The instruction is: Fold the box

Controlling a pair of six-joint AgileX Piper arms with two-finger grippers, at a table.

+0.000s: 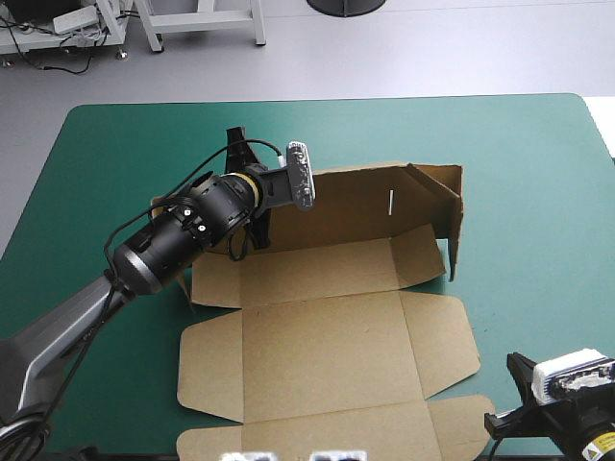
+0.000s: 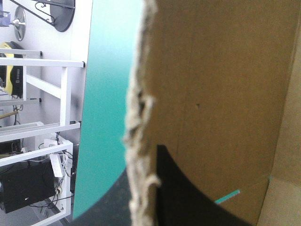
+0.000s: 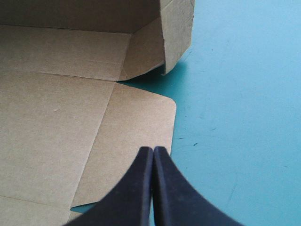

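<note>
The right gripper point(image 3: 153, 151): black fingers pressed together in one pointed arch, nothing btw. them. The tips are over a flat side flap point(image 3: 136, 127) of the brown box point(image 3: 56, 117), near the flap's outer edge w/ the rounded corner; not touching it. Farther ahead a back wall and a side wall point(image 3: 178, 28) stand up and meet at a corner. Beside the box, bare teal-green cover point(image 3: 240, 103)

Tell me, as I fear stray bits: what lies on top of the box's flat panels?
Only bare brown board shows on the box; nothing lies there. The left claw hides its far-left corner.
</note>
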